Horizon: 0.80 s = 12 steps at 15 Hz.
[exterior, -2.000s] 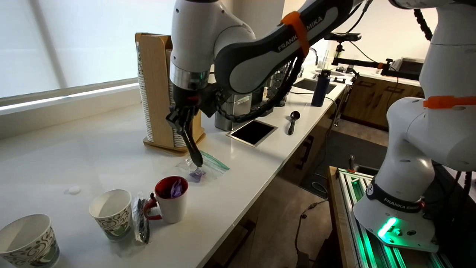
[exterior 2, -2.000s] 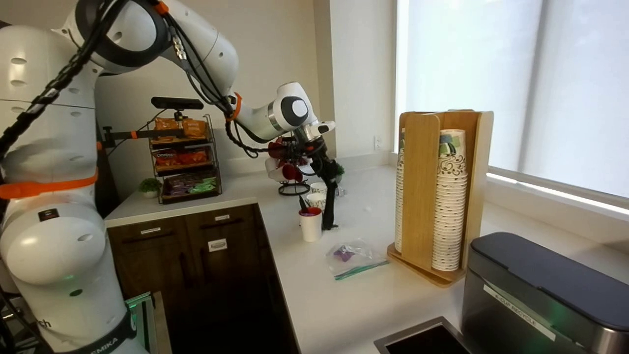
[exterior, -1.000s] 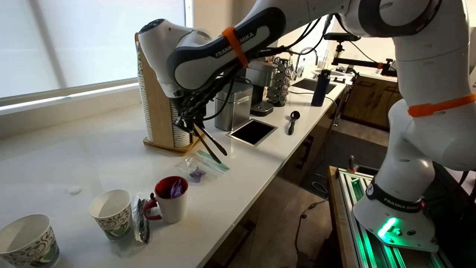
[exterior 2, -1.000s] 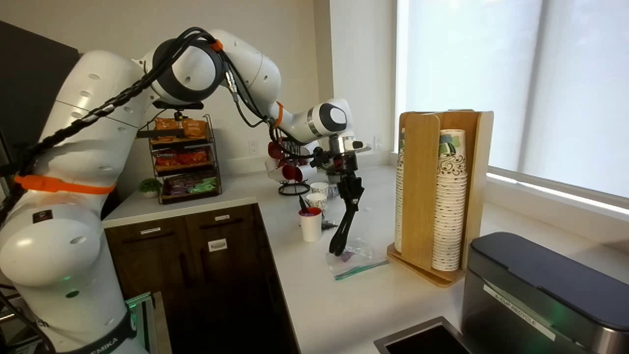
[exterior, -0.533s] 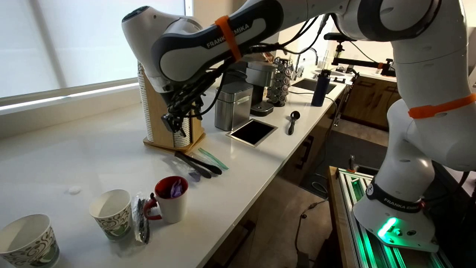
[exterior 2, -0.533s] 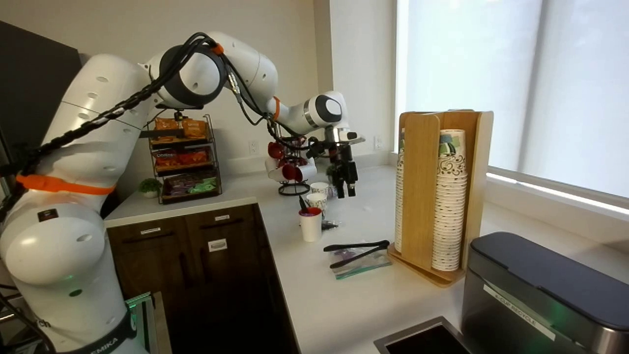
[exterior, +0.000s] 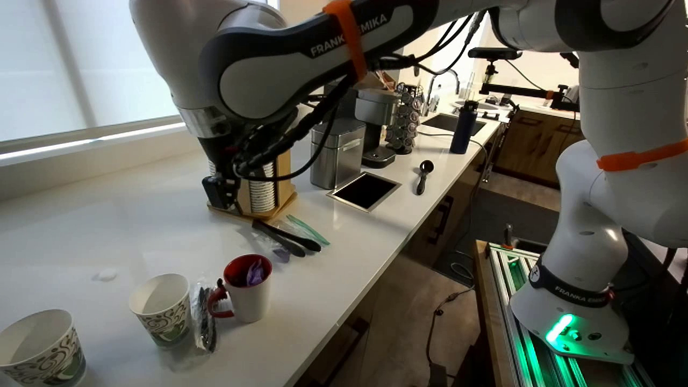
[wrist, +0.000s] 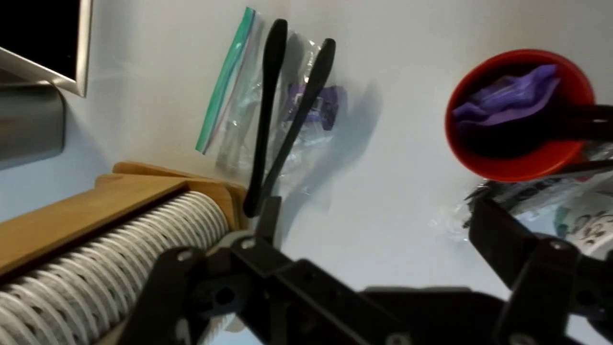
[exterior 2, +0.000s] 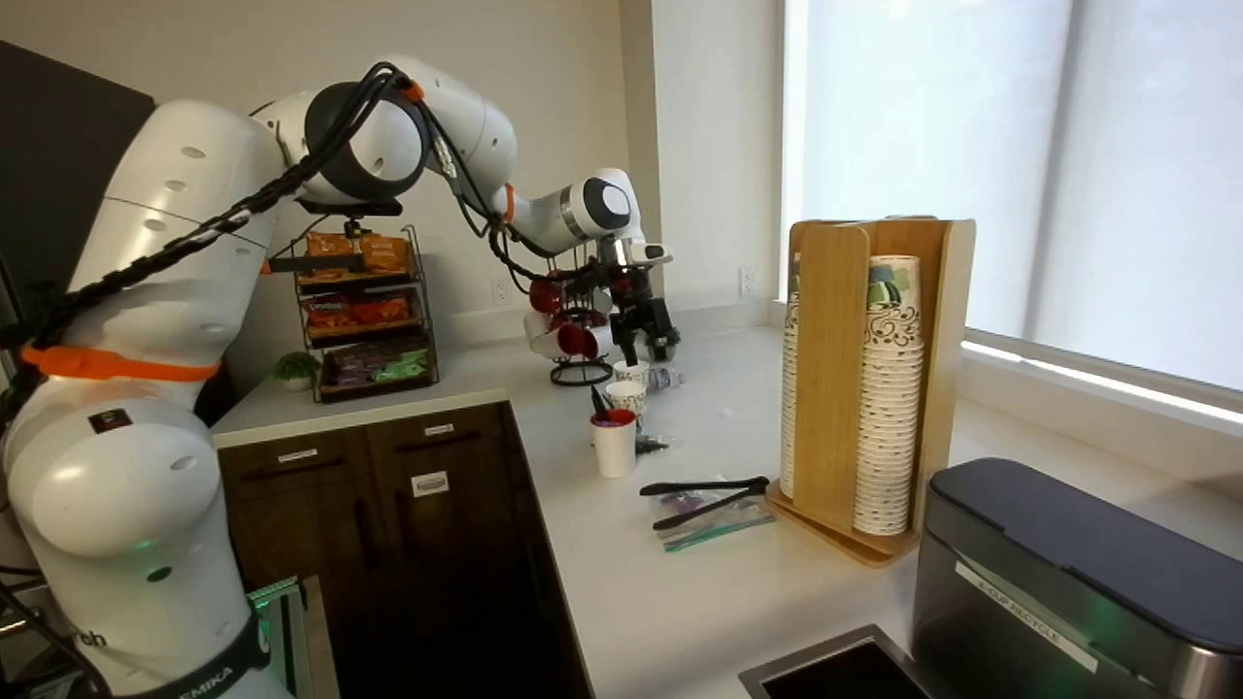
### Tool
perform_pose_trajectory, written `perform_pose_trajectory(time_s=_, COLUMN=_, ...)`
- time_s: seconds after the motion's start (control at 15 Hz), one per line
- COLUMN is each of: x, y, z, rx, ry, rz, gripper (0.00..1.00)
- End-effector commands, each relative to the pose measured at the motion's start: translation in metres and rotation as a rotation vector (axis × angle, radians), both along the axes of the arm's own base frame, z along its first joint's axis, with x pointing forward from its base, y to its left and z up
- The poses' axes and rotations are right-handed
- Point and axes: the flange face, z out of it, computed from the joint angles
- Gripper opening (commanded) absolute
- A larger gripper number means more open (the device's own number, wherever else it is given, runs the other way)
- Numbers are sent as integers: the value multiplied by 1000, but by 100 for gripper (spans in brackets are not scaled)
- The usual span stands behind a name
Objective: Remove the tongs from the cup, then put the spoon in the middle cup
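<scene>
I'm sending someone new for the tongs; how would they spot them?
Find the tall wooden cup holder on the counter. Beside its base lies a clear bag with a green seal, the tongs across it. Their two slim black arms, spread in a V, set them apart from the bag and the purple packet beneath.

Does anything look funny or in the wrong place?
Yes, two things look odd. The black tongs lie spread open across a clear plastic bag, a strange spot for them. And a crumpled purple thing sits in the white mug, where you might expect a drink.
</scene>
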Motion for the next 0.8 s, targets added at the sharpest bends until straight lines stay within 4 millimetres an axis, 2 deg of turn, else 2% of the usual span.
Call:
perform_pose_trajectory(time_s=0.0, x=-15, y=33, z=-2, rx=31, ry=-9, rz=193, gripper=100)
perform_pose_trajectory(time_s=0.07, x=-15, y=40, z=-5, rx=15, ry=3, rz=238, gripper=100)
perform_pose_trajectory(time_s=0.2, x=-10, y=39, z=-1, rx=24, ry=0, rz=183, gripper=100)
perform_pose_trajectory(time_s=0.47, x=-10, y=46, z=-2, rx=11, ry=-1, rz=232, gripper=100)
perform_pose_trajectory(time_s=0.73, x=-15, y=67, z=-1, rx=11, ry=-14, rz=320, gripper=100)
